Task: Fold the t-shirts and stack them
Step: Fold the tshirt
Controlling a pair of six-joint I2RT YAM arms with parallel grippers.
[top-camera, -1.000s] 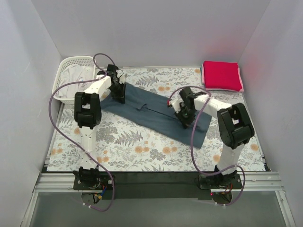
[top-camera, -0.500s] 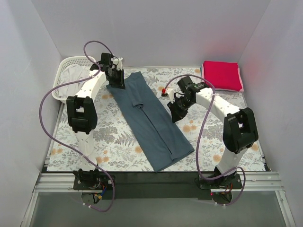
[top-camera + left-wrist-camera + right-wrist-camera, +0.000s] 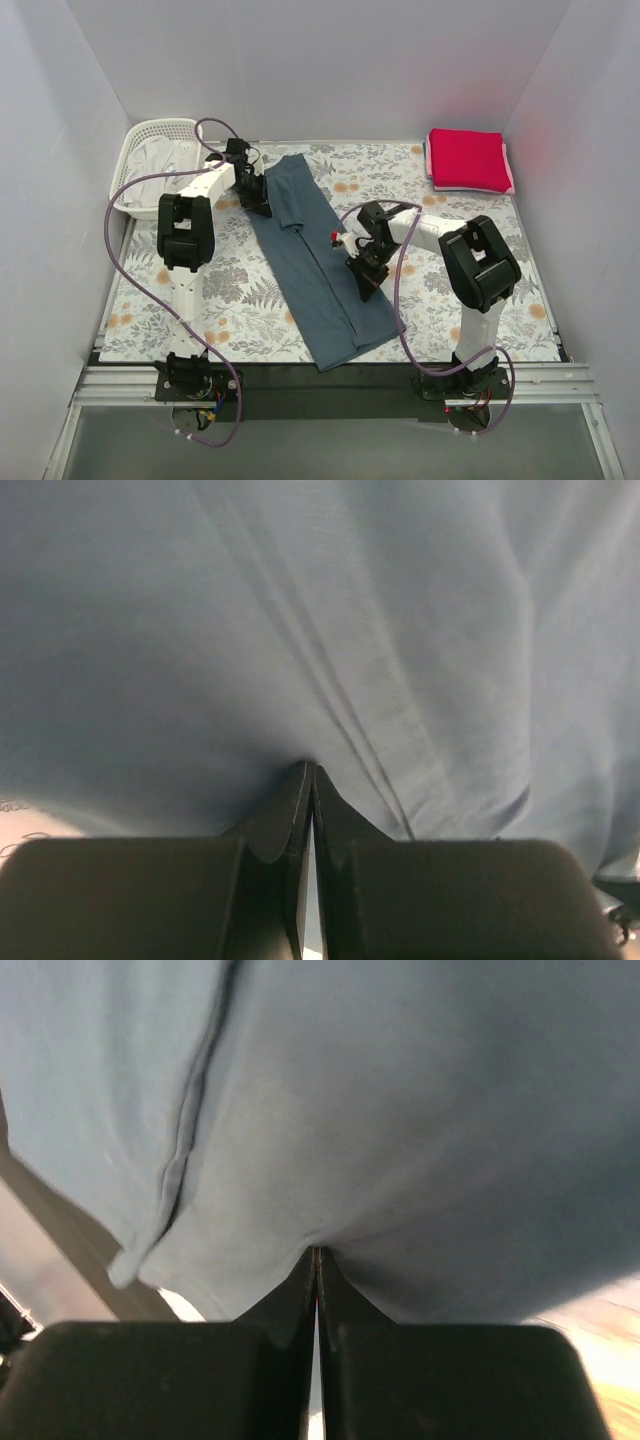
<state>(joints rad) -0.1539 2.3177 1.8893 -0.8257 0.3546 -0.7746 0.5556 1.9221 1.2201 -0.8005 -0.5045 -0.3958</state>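
Observation:
The slate blue t-shirt (image 3: 312,268) lies as a long folded strip running diagonally across the floral cloth, from the back centre to the near edge. At its far left edge my left gripper (image 3: 261,204) is shut, with blue cloth (image 3: 350,630) puckered at its tips (image 3: 308,767). On the strip's right edge, about midway, my right gripper (image 3: 366,284) is shut too, the blue cloth (image 3: 400,1110) gathered at its tips (image 3: 316,1252). A folded crimson t-shirt (image 3: 468,157) sits at the back right on a pale pink one (image 3: 429,162), of which only the edges show.
A white lattice basket (image 3: 141,152) holding white cloth stands at the back left. The grey-and-orange floral cloth (image 3: 470,300) covers the table. White walls close in the left, back and right sides. A purple cable loops beside each arm.
The blue strip swung from lying across the table to running front to back. Both grippers then came down onto its edges and shut, the right one moving nearer and leftward.

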